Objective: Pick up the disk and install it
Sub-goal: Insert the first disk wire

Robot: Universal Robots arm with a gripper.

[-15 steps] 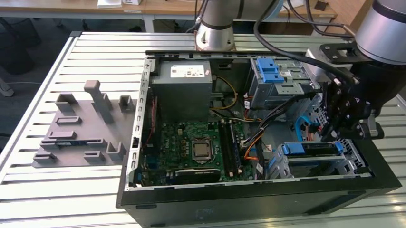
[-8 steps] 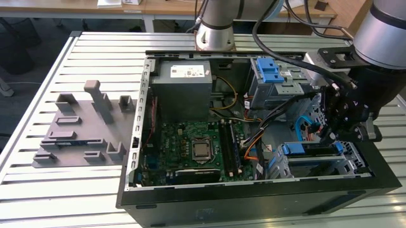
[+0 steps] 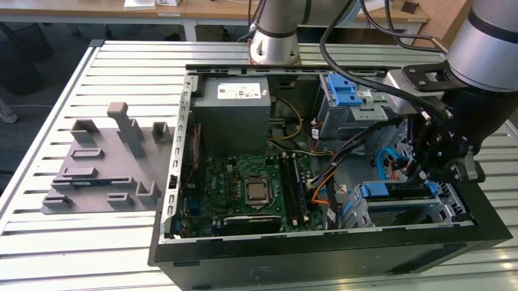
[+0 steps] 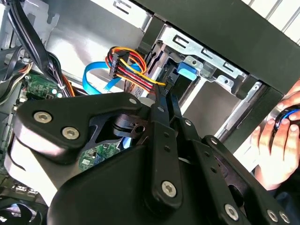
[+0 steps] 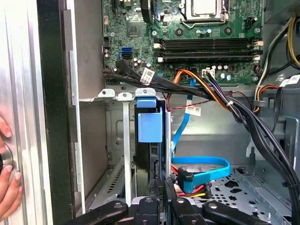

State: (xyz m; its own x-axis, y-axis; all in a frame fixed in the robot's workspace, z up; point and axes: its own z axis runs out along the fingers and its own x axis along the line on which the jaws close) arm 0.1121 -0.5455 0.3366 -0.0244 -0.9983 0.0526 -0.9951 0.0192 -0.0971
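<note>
In the first wrist view the claw (image 5: 161,187) sits nearest, its black fingers (image 5: 153,186) almost closed, tips at the near edge of the disk (image 5: 150,125); whether they touch it cannot be told. The disk stands edge-on in the grey drive cage (image 5: 125,140), between thin metal rails, its blue frame end facing the camera and its silver body and label hidden. Just beside it lies a blue flat cable (image 5: 206,165) with a red-yellow-black wire bundle (image 5: 192,190), and beyond these the green motherboard (image 5: 206,28). A hand (image 5: 7,185), cut off by the frame edge, rests on the tabletop (image 5: 21,93) outside the case wall. In the second wrist view the claw's linkage (image 4: 140,154) hides most of the bay, leaving a blue corner of the disk (image 4: 186,72). In the exterior view the claw (image 3: 429,176) hangs over the case's lower right, where the disk (image 3: 396,189) shows as a blue strip, and the grey slotted stand (image 3: 101,163) lies well apart at left
</note>
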